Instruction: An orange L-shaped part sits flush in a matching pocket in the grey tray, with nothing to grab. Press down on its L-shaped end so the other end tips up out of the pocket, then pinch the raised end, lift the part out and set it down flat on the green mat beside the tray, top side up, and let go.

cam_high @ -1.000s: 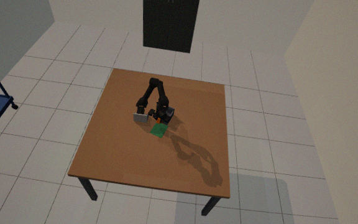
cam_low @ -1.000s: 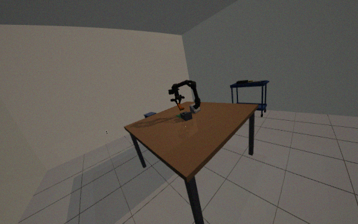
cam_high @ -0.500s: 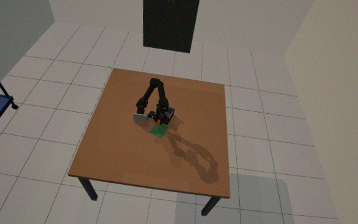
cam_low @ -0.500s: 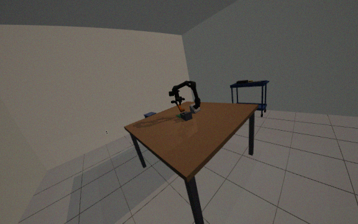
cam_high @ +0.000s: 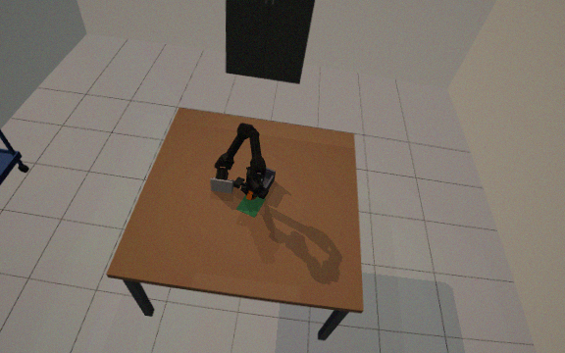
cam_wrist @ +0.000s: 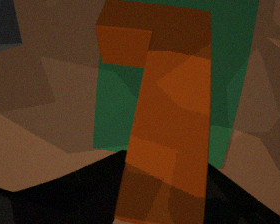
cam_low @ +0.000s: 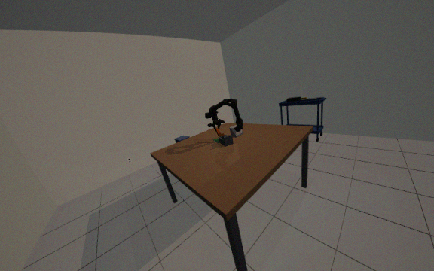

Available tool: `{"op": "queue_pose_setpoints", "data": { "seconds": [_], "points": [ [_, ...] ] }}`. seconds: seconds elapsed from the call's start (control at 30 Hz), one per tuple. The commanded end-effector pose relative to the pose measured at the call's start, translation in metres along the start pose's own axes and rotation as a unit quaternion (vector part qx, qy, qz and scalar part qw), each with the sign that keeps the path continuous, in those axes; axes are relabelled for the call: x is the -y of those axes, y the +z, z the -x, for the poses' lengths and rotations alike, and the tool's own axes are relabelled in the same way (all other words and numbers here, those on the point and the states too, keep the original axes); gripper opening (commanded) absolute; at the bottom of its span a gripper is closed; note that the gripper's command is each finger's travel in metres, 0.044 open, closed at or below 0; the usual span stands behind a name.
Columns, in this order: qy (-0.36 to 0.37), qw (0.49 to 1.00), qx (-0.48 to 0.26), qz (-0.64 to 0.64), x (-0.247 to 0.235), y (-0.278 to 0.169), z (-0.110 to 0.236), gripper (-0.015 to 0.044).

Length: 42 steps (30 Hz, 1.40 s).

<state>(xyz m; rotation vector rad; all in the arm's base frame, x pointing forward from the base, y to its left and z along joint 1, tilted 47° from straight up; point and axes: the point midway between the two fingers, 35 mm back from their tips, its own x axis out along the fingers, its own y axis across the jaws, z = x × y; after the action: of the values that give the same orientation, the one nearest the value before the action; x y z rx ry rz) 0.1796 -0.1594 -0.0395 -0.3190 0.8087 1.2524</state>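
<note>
The black parallel-jaw gripper (cam_wrist: pixel 160 219) at the bottom of the wrist frame is clamped on the plain end of the flat orange L-shaped part (cam_wrist: pixel 165 116). The part hangs above the green rectangular mat (cam_wrist: pixel 233 63), its hooked end toward upper left, probably so it can be lowered flat there.

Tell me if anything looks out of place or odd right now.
Nothing stands out. The orange L-shaped part is out of the grey tray, pinched in the gripper and hanging over the green mat, not yet set down.
</note>
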Motion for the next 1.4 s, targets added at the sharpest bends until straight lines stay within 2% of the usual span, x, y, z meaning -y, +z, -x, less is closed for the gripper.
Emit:
{"op": "queue_pose_setpoints", "data": {
  "seconds": [0.0, 0.47, 1.2, 1.37],
  "points": [
    [0.001, 1.000, 0.003, -0.004, -0.001, 0.001, -0.008, 0.0000],
    [0.001, 1.000, 0.004, -0.004, -0.001, 0.001, -0.030, 0.0000],
    [0.002, 1.000, 0.002, -0.001, -0.002, 0.001, -0.030, 0.0000],
    [0.002, 1.000, 0.002, -0.001, -0.002, 0.001, -0.030, 0.0131]
  ]
}}
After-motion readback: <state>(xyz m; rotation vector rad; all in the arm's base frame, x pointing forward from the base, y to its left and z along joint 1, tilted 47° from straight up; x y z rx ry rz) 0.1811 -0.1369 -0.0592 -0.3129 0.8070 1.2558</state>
